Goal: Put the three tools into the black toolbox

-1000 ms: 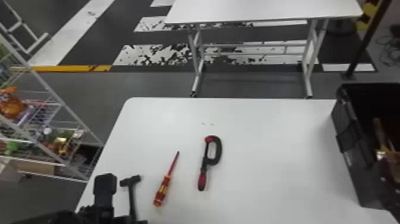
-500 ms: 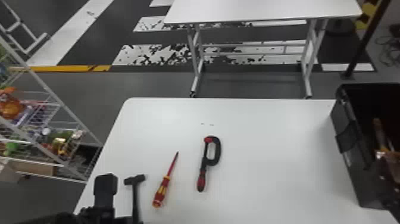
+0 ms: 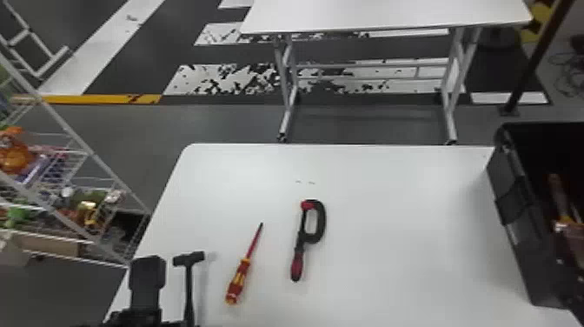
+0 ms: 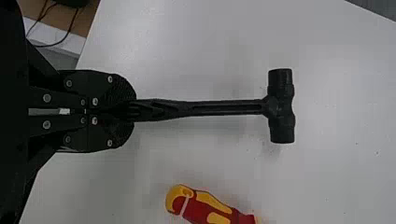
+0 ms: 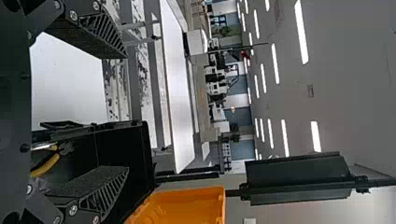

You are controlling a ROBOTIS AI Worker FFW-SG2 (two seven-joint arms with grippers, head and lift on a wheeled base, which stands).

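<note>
Near the worktop's [image 3: 404,243] left edge, the left hand [image 3: 179,324] clamps one hammer [image 3: 188,278]; rightward lie one screwdriver [image 3: 243,269] and one C-clamp [image 3: 320,221], then open room up to one black toolbox [image 3: 519,226]. The right hand's [image 5: 127,112] fingers stand apart.

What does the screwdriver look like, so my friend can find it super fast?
Start at the white table nearest the robot. Between the black hammer and the black-and-red clamp lies the screwdriver, with a thin red shaft. It's the only one of the three with yellow on its handle.
</note>
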